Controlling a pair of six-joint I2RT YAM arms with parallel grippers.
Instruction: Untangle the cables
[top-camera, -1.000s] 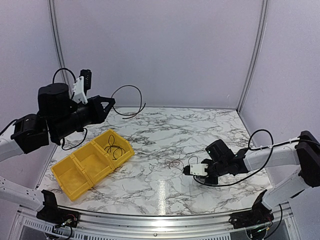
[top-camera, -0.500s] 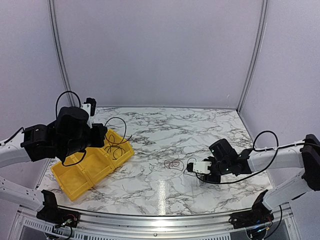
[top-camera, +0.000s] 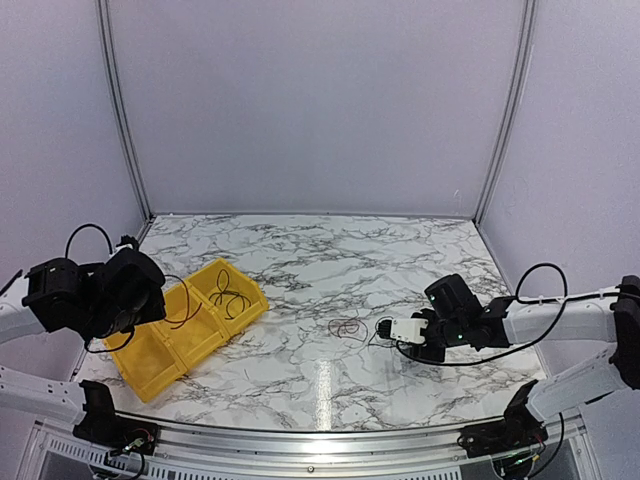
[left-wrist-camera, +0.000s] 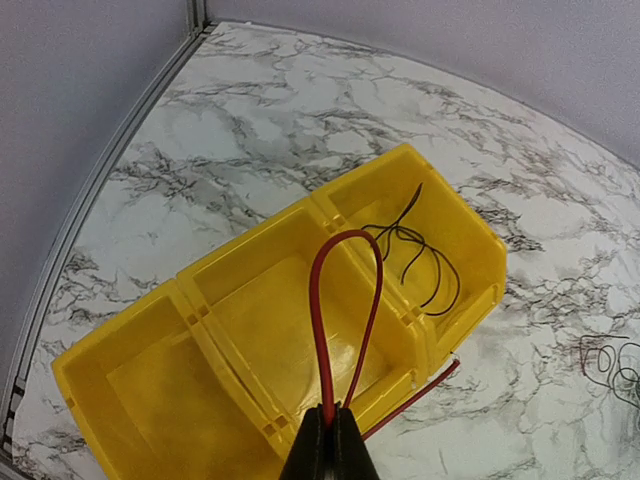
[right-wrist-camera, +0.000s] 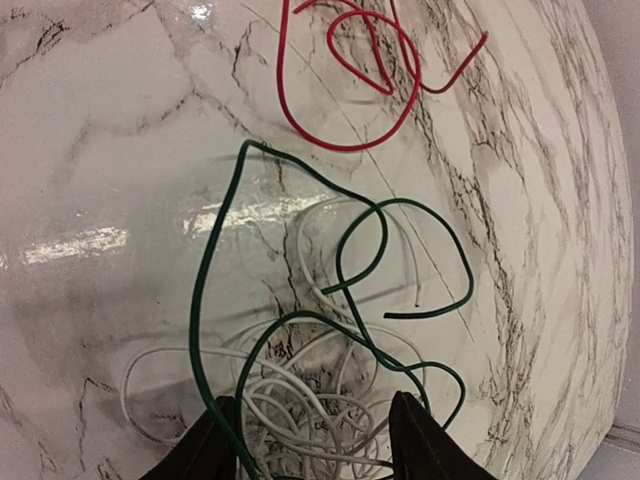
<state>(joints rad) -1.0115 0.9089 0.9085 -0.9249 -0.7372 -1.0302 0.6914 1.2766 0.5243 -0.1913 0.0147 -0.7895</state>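
— What has the left gripper (left-wrist-camera: 326, 446) got?
— Its jaws are pinched together on a red cable (left-wrist-camera: 314, 300), looped above the middle compartment of the yellow bin (left-wrist-camera: 240, 245).
— And the black cable (left-wrist-camera: 425, 255)?
— Lying in the end compartment (the right-hand one). Beyond, on the worktop (left-wrist-camera: 260, 120), possibly loose cables (left-wrist-camera: 610, 362), cut off.

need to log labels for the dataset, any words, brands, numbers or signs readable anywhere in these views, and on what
None: no text can be read in any view.
The yellow bin, the marble table, the red cable and the tangled cables show no lettering, numbers or signs.
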